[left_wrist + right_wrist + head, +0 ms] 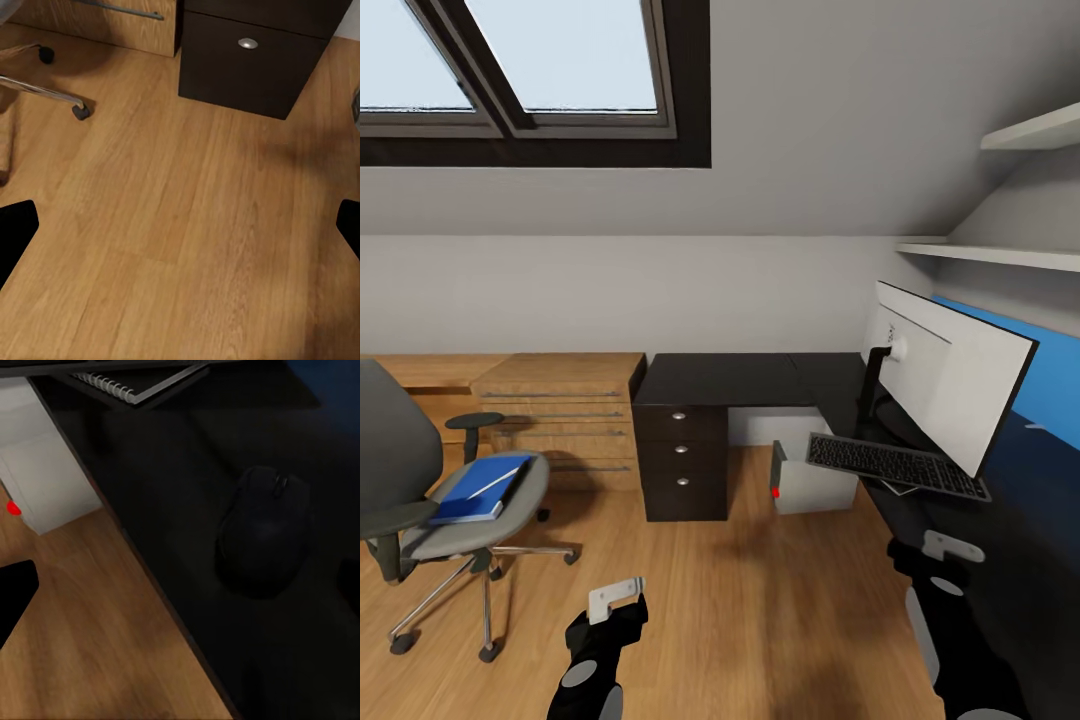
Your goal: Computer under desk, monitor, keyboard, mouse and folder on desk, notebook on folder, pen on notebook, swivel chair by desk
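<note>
At about 9 o'clock in the head view, the swivel chair (pixel 430 490) stands well apart from the table (pixel 740 380), and the blue folder (pixel 482 490) lies flat on its seat, waiting to be carried over. At 7 o'clock the left hand (pixel 616 597) hangs over bare wooden floor (pixel 187 225), fingers spread and holding nothing. The grey computer (pixel 810 485) sits on the floor under the table's edge. The keyboard (pixel 895 466) lies just in front of the monitor (pixel 950 375), at 3 o'clock. At 5 o'clock the right hand (pixel 950 547) hovers open over the dark mouse (pixel 264 529), likely lining up a grasp.
</note>
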Controlling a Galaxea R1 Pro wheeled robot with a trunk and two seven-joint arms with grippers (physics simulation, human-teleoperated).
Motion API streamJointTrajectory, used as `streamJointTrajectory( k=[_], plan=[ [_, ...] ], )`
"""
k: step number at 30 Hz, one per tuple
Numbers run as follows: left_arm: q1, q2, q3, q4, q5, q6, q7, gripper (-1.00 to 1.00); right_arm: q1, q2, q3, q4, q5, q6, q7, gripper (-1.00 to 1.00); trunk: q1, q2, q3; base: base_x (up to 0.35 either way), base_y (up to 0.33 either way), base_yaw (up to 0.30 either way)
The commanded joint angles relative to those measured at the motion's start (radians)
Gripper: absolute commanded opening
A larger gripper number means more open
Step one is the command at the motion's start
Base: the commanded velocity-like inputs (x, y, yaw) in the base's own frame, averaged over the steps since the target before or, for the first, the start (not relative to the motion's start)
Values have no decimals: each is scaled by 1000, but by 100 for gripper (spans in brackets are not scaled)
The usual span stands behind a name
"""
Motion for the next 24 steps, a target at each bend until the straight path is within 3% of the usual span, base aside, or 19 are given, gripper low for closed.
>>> streamJointTrajectory(
  k=[1, 6, 13, 22, 24],
  plan=[
    [-1, 0, -2, -1, 9, 3, 8, 100, -1, 0, -2, -2, 7, 8, -1, 100, 0, -1, -1, 3, 3, 0],
    [-1, 0, -2, -1, 8, 3, 8, 100, -1, -5, -12, 4, 6, 6, 0, 100, 0, -1, -1, 1, 1, 0],
    [-1, -1, -3, -2, 6, 2, 8, 100, 0, -30, -33, 7, 3, 7, 0, 100, 0, -1, -1, 0, 0, 0],
    [-1, -1, -4, 0, 7, 1, 8, 100, -1, -32, -35, -35, 4, 7, -3, 100, 0, -1, -1, 39, 0, 0],
    [-1, -1, -25, 14, 6, 1, 9, 100, -1, -35, -35, -37, 5, 6, -3, 100, 0, -1, -1, 232, 0, 0]
  ],
)
